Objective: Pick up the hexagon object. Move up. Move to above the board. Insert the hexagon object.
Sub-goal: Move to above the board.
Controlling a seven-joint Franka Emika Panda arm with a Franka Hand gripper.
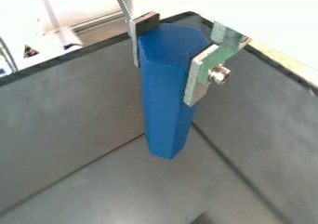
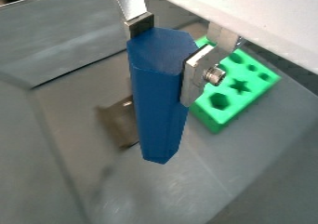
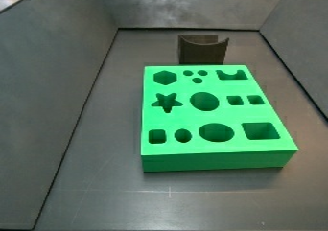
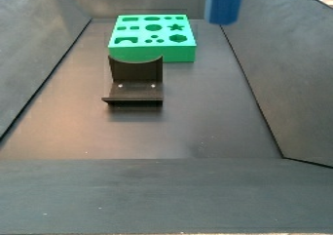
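Grey floor [image 4: 196, 122]: one board [image 3: 212, 153]; gripper [image 1: 174, 44] clamps one hexagon object [image 1: 165, 88]

The fixture [image 4: 134, 84] [image 3: 202, 48] stands on the dark table [image 4: 169, 132] — a dark L-shaped bracket, upright on its base plate.

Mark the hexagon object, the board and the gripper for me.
hexagon object [image 2: 159, 98]: a wrist view, middle of its blue side face.
board [image 3: 212, 120]: a side view, green top between holes.
gripper [image 1: 174, 44]: a wrist view, midway between fingertips, clamping the rod's top.
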